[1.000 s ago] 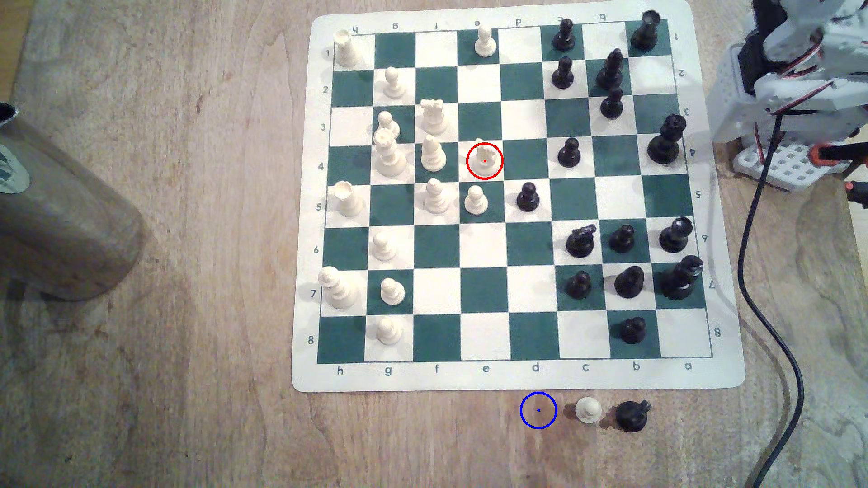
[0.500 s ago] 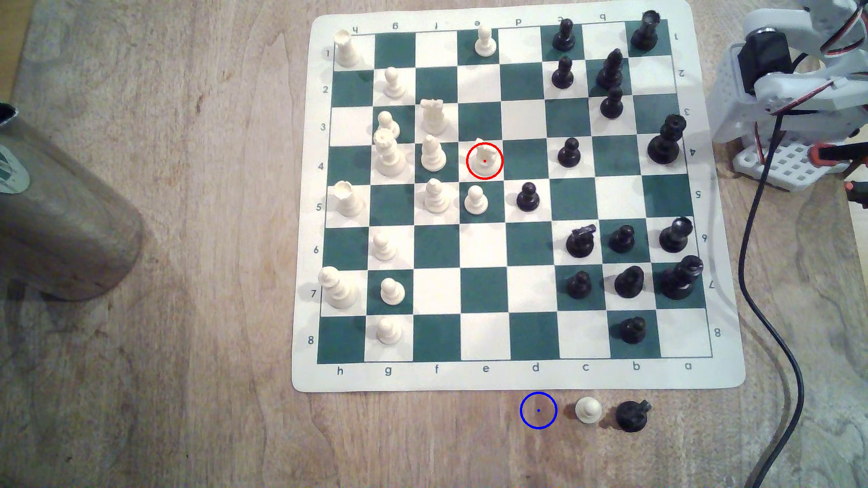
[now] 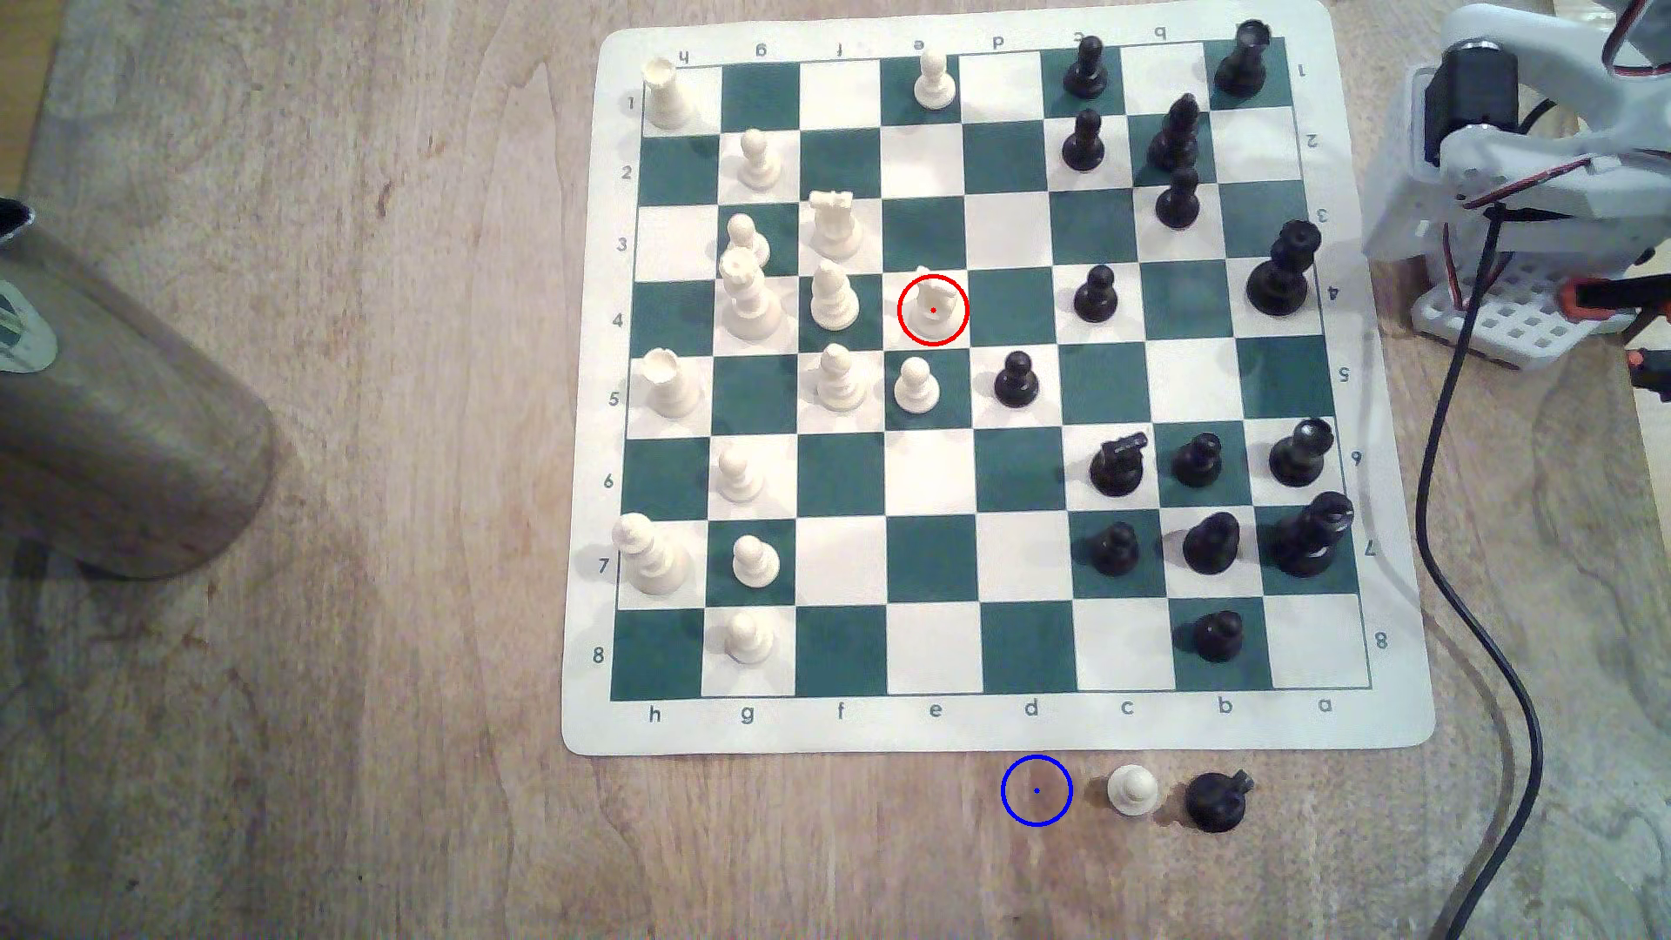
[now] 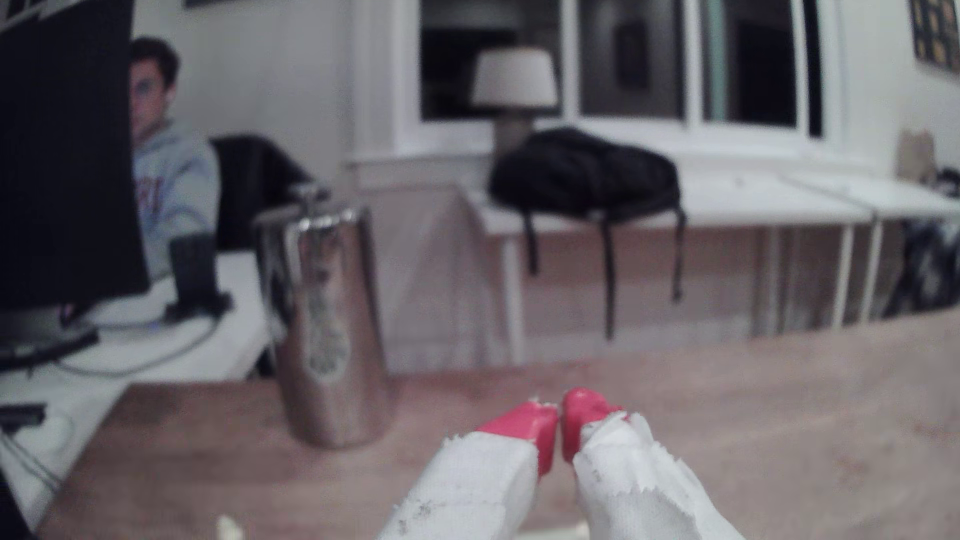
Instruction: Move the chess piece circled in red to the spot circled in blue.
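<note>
The cream-white knight point(image 3: 933, 305) stands inside the red ring on a light square near the middle of the green-and-white chessboard point(image 3: 995, 723). The blue-ringed spot point(image 3: 1036, 791) is bare wood just below the board's near edge. My arm point(image 3: 1537, 172) is folded at the exterior view's upper right, far from both. In the wrist view my gripper point(image 4: 560, 415) is shut, its red tips pressed together with nothing between them, held high over the wooden table.
A cream pawn point(image 3: 1131, 789) and a black knight point(image 3: 1216, 800) stand right of the blue ring. A black cable point(image 3: 1483, 633) runs down the exterior view's right. A metal flask point(image 3: 118, 425) stands at the left. Several pieces crowd the red-ringed knight. A person point(image 4: 166, 171) sits beyond the table.
The arm's upper links have shifted at the exterior view's top right corner. No chess piece has moved.
</note>
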Robot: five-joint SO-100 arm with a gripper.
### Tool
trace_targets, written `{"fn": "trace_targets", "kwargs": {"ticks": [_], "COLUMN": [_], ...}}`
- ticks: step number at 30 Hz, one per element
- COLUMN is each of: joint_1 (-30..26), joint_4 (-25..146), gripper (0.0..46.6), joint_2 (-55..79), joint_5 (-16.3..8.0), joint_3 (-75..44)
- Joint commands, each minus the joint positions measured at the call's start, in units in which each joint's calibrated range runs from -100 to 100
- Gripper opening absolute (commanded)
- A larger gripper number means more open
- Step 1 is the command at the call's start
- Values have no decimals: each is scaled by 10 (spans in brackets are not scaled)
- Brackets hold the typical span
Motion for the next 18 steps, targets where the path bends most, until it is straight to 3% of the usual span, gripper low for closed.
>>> {"fn": "trace_targets", "kwargs": {"ticks": [1,11,14,18], "joint_1": [-22,-65,-86,-100], "joint_4": [188,191,186,186], "gripper": [13,59,128,133], "joint_2": [162,336,398,451], "joint_5": [-39,-122,-157,-166], "joint_3": [-173,-193,-223,-238]}}
